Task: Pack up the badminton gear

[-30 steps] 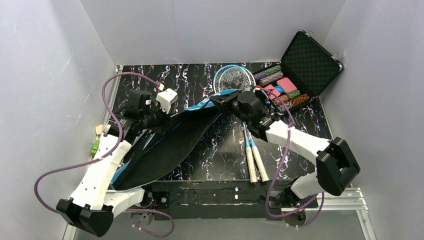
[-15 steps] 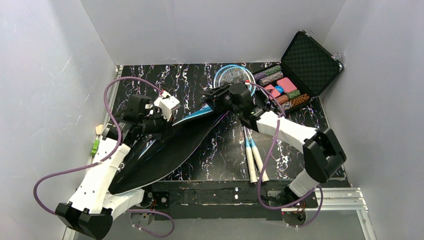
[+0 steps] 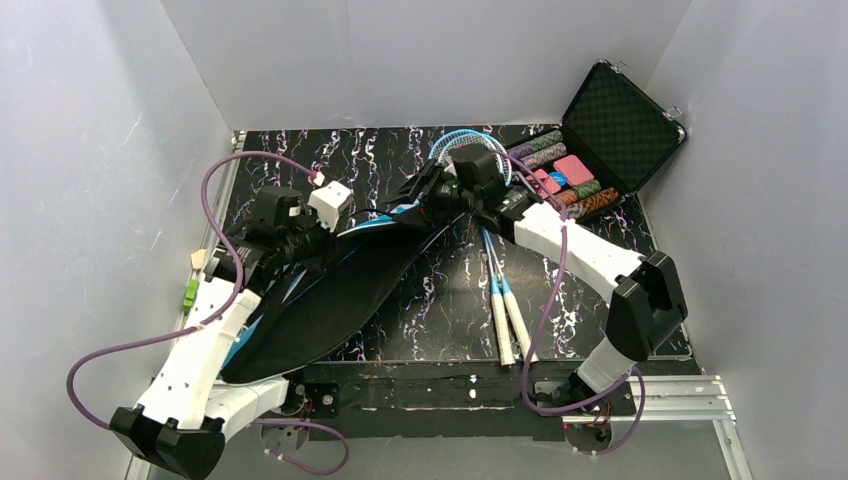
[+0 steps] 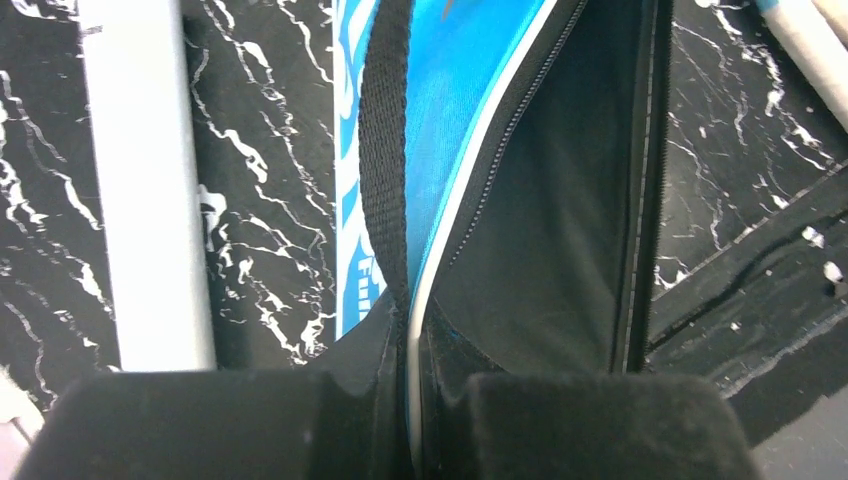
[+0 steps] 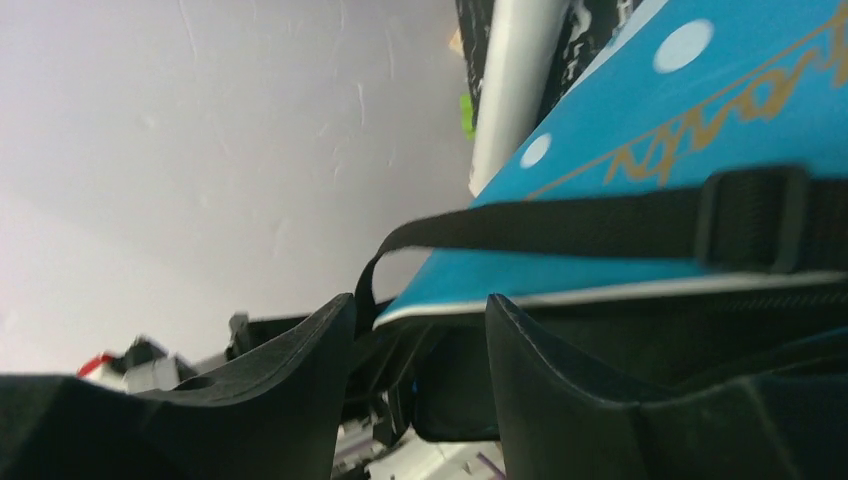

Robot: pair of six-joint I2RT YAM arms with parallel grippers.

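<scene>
Look to the bag (image 3: 330,290) lying diagonally on the table (image 3: 440,290), near-left corner to far centre, black mouth gaping along its right edge. Pinched tight at the piped rim by the left gripper (image 4: 415,400). Straddled at the far tip by the right gripper (image 5: 418,330), jaws apart, strap and rim loose between them. Leaves a bare wedge of table up to the rackets (image 3: 505,310), handles side by side at the near edge, heads beside the case (image 3: 620,125).
</scene>
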